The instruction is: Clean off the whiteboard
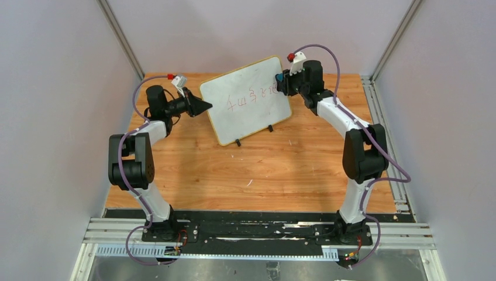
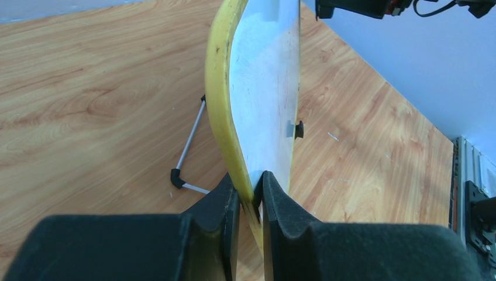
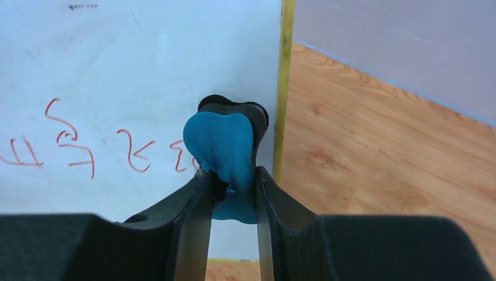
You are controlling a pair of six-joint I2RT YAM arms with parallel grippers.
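At the far middle of the wooden table (image 1: pixel 263 170), the whiteboard (image 1: pixel 245 99) stands propped up. The left gripper (image 2: pixel 250 187) is clamped tight on its yellow frame. The right gripper (image 3: pixel 233 175) pinches a blue eraser (image 3: pixel 219 146) against the board beside red writing (image 3: pixel 70 146).

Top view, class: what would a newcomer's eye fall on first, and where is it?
The whiteboard with red marks stands at the table's far middle. The left gripper is clamped on its yellow left edge, and the right gripper holds a blue pad at its right edge, beside the writing.
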